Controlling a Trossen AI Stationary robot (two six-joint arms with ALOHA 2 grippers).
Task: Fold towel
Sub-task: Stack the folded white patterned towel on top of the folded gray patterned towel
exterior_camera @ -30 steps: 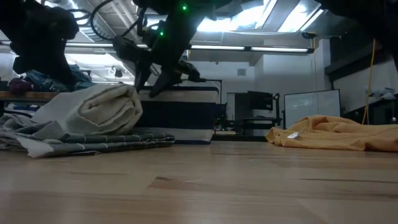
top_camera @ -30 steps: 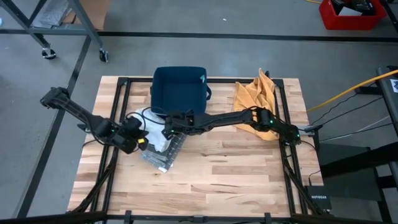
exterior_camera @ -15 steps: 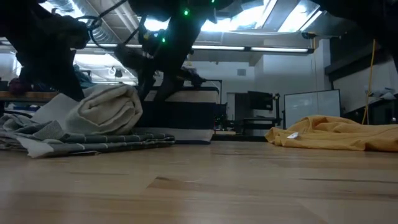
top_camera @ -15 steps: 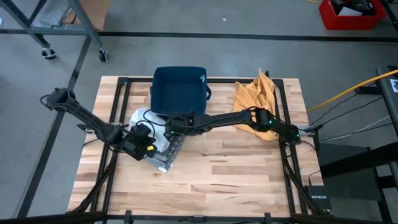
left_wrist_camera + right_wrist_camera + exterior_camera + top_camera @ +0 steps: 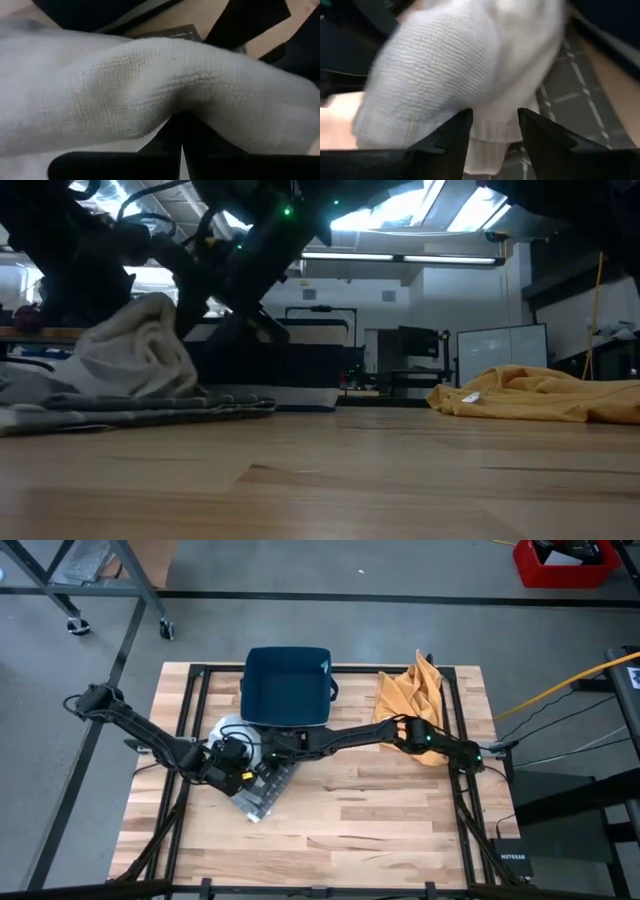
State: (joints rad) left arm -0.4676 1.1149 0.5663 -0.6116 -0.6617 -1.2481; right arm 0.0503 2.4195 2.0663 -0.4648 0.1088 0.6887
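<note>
A white towel (image 5: 230, 730) lies bunched at the table's left on a grey checked cloth (image 5: 262, 788); in the low view it rises in a peak (image 5: 140, 350). My left gripper (image 5: 240, 768) is at its near side, shut on it (image 5: 180, 120). My right gripper (image 5: 266, 748) reaches across from the right and is open. Its fingers (image 5: 495, 125) stand on either side of the towel's hemmed edge (image 5: 490, 132), with the checked cloth (image 5: 575, 85) below. My left gripper has a fold of the white towel (image 5: 175, 107) pinched at its shut fingertips, and the cloth bulges over and around them. The fingers slant down into the towel from the table's left. How many layers it has, I cannot tell. My right gripper's fingers flank the towel's hem; whether they touch it, I cannot tell.
A dark blue bin (image 5: 288, 685) stands just behind the towels at the far edge. A crumpled orange towel (image 5: 408, 690) lies at the far right, under the right arm. Bare wood spans the near half of the table.
My left gripper has gone toward the table's right and down, to the white towel. My right gripper has tipped further down over the towel and sunk a little. The towel has changed from a rounded roll to a drawn-up peak.
</note>
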